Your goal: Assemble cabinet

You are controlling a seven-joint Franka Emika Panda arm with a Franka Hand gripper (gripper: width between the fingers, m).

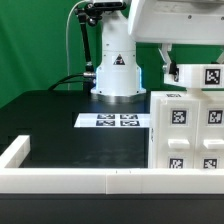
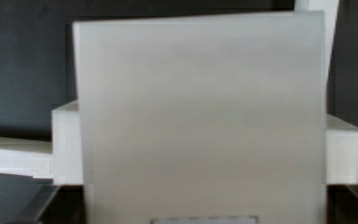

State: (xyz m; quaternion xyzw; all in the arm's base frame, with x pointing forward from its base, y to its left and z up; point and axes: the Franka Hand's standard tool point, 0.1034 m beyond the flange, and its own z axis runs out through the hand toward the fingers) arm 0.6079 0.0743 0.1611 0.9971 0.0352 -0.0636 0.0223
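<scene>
The cabinet (image 1: 186,128), a big white box with several square black-and-white tags, stands at the exterior view's right. My gripper (image 1: 171,68) hangs just above its top, with a smaller white tagged block (image 1: 196,76) held between its dark fingers. In the wrist view a flat white panel (image 2: 197,120) fills the middle and runs down to where my jaws are. The fingers show on both sides of it, and the jaws appear shut on it. White parts of the cabinet (image 2: 62,130) show behind the panel on both sides.
The marker board (image 1: 114,121) lies flat on the black table before the arm's white base (image 1: 115,72). A low white border rail (image 1: 70,179) runs along the front edge and turns up the exterior view's left side (image 1: 14,152).
</scene>
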